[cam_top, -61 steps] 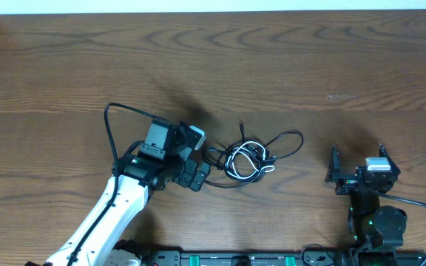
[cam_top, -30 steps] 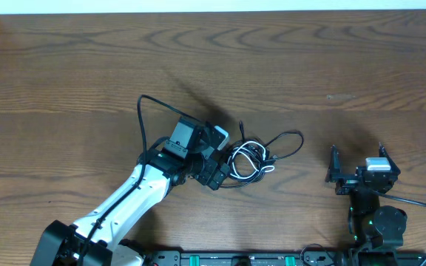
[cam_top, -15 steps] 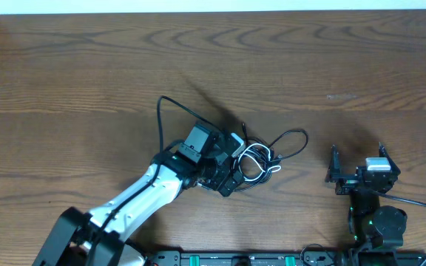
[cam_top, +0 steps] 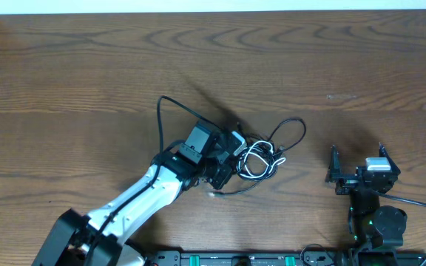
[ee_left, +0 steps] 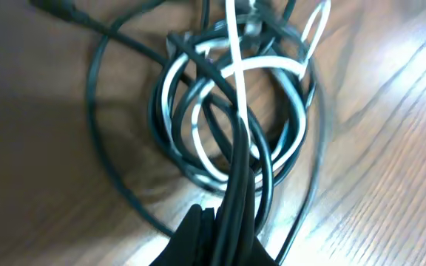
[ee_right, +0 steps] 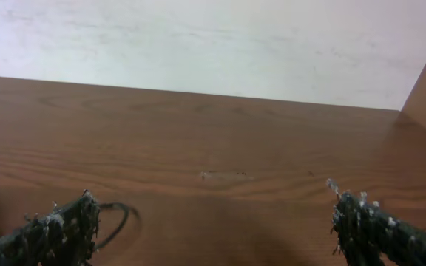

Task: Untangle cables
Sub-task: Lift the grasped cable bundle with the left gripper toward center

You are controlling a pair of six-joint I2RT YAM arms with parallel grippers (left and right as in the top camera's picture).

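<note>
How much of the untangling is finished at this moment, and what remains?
Nothing looks done yet: the cables lie in one knotted coil, the white cord wound through the black ones. In hand: the left gripper is shut on black strands at the coil's edge. The right gripper is open, away from the coil. Left: pulling every cord apart.

I can read nothing here: no letters, numbers, labels or brand marks show on the cables (cam_top: 256,161) or on the table (cam_top: 87,74).
</note>
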